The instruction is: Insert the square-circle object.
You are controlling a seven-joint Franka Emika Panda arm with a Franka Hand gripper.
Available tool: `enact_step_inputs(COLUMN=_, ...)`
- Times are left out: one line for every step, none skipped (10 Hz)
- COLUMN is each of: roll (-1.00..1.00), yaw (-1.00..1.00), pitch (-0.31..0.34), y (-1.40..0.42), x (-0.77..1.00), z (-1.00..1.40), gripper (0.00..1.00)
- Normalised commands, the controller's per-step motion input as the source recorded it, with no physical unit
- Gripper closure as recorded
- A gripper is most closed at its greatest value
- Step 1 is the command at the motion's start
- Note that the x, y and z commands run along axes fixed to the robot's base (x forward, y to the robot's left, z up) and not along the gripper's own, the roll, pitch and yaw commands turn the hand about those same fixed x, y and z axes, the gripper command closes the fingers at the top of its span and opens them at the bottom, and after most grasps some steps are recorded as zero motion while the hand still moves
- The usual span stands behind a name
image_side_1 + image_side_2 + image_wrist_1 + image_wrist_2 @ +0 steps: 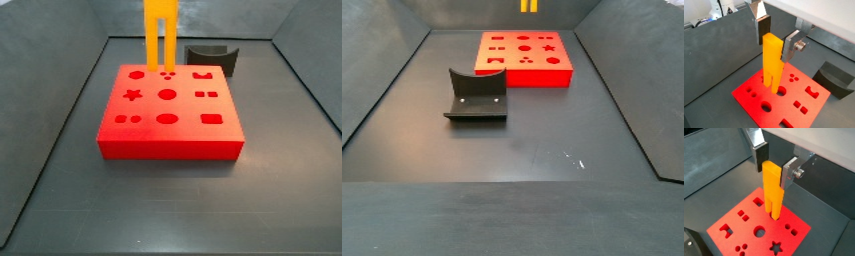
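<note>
The square-circle object [772, 60] is a tall orange-yellow bar with two prongs at its lower end. My gripper [775, 49] is shut on its upper end and holds it upright; both wrist views show this [774, 176]. The prongs hang well above the red block [811, 107]. In a side view the bar [160, 30] seems to come down to the far edge of the red block [171, 148]. Only its prong tips [529, 5] show above the block [543, 75] in a side view. The gripper is out of frame in both side views.
A dark grey curved block [214, 58] stands on the floor beside the red block; it also shows in a side view [476, 97] and a wrist view [834, 80]. Grey walls enclose the dark floor on all sides.
</note>
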Motion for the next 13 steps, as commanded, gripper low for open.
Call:
enact_step_inputs(roll=-0.05, yaw=-0.08, pitch=-0.017, y=-0.23, x=-0.19, z=-0.62, gripper=1.00)
enact_step_inputs(roll=-0.06, yaw=0.00, pitch=-0.071, y=-0.27, x=-0.42, z=-0.63, gripper=1.00)
enact_step_inputs(roll=-0.03, yaw=0.00, pitch=-0.151, y=-0.29, x=-0.49, z=-0.51, gripper=1.00)
enact_step_inputs(roll=0.00, yaw=0.04, pitch=-0.156, y=-0.21, x=-0.45, z=-0.28, gripper=1.00)
enact_step_inputs(roll=0.00, yaw=0.08, pitch=-0.133, y=-0.14, x=-0.48, z=-0.20, gripper=1.00)
enact_step_inputs(roll=-0.10, yaw=0.03, pitch=-0.084, y=-0.01, x=-0.20, z=-0.10, gripper=1.00)
enact_step_inputs(roll=-0.11, yaw=0.09, pitch=-0.043, y=0.00, x=0.00, z=-0.10, gripper=1.00)
enact_step_inputs(roll=-0.19, yaw=0.15, pitch=-0.059, y=0.00, x=0.00, z=-0.21, gripper=1.00)
enact_step_inputs(roll=-0.24, yaw=0.21, pitch=-0.079, y=0.00, x=0.00, z=-0.25, gripper=1.00)
enact_step_inputs(roll=-0.25, yaw=0.22, pitch=-0.067, y=0.00, x=-0.07, z=-0.17, gripper=1.00)
enact_step_inputs(roll=-0.20, yaw=0.19, pitch=-0.039, y=0.00, x=0.00, z=-0.09, gripper=1.00)
enact_step_inputs(roll=-0.12, yaw=0.15, pitch=-0.003, y=0.02, x=-0.07, z=-0.07, gripper=1.00)
enact_step_inputs(roll=-0.13, yaw=0.18, pitch=-0.014, y=0.07, x=-0.06, z=-0.04, gripper=1.00)
